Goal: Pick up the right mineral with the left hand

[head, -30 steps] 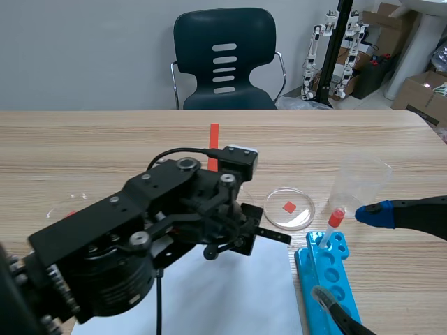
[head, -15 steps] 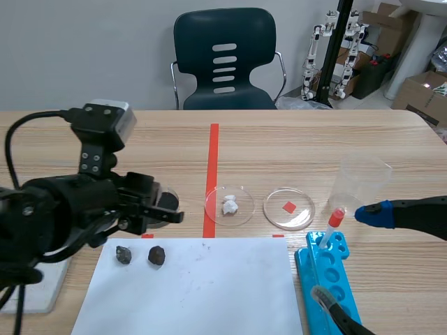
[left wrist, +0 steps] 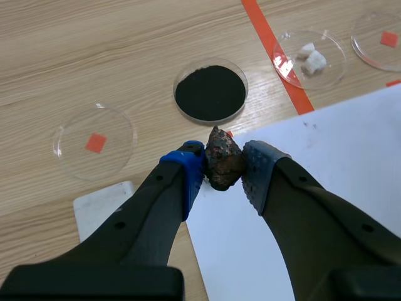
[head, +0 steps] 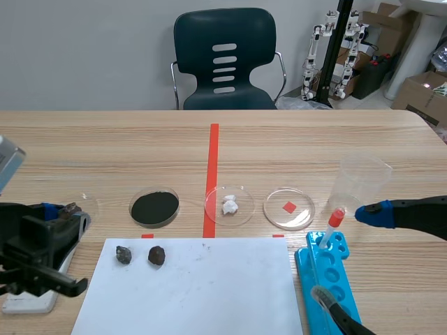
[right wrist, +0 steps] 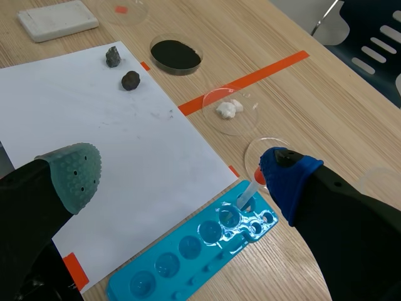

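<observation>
**Left tool clamped on the mineral, low at the counter's left**

Left tool [left wrist: 225, 170] — closed tight on a dark brown, rough mineral [left wrist: 223, 160]. The blue pad presses one side of the lump and the grey pad the other. The mineral is held above the counter [head: 314, 139], near the left edge of the white paper [head: 202, 293]. In the scene view this tool sits low at the left, just beside a white slab [head: 24, 301].

On the paper: a grey stone [head: 123, 255] and a darker stone [head: 156, 256]. They lie side by side, close but apart, by the paper's far left corner.

Dishes in a row past the paper's far edge, left to right:
- A clear dish [left wrist: 95, 141] over a red tape square.
- A powder dish [head: 154, 207], filled black.
- A lump dish [head: 229, 205] with white pieces, its rim over the long red tape line.
- A fourth dish [head: 289, 208], clear, over another red square.

Right tool [right wrist: 182, 179] — fingers wide apart, hanging over a blue well tray [right wrist: 194, 251] that lies along the paper's right side. A dropper [head: 331, 227] with a red cap leans in the tray's far end. A clear cup [head: 360, 183] stands upright just beyond the dropper.

A chair [head: 225, 59] stands behind the counter's far edge.
</observation>
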Motion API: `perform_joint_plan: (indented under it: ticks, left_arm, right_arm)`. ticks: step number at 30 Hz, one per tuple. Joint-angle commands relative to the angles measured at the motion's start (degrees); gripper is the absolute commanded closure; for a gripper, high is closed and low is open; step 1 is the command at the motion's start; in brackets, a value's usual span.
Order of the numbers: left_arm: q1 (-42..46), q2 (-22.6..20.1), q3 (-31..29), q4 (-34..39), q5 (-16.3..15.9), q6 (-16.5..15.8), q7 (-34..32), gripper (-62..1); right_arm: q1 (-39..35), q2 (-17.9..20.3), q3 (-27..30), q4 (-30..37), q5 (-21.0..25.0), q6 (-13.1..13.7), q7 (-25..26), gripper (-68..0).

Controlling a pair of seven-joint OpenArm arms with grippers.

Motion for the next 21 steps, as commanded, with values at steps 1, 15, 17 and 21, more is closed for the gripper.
perform_joint_plan:
  ticks: [1,15,17,21]
  left_arm:
    - [1.88,1.07,-2.27,1.27,0.00,-1.16,-1.70,-10.0]
    - [16.98,7.34,-21.84,1.86,-3.26,-18.67,-10.91,-10.0]
    - [18.08,8.44,-23.65,1.86,-2.80,-21.24,-12.07,-10.0]
    - [20.81,8.85,-24.39,1.86,-1.40,-24.13,-16.57,-10.0]
  right_arm:
    - [0.04,-0.02,0.04,0.31,0.61,0.00,0.61,-52.9]
    - [0.04,-0.02,0.04,0.31,0.61,0.00,0.61,-52.9]
    - [0.04,-0.02,0.04,0.31,0.61,0.00,0.61,-52.9]
    - [0.04,-0.02,0.04,0.31,0.61,0.00,0.61,-52.9]
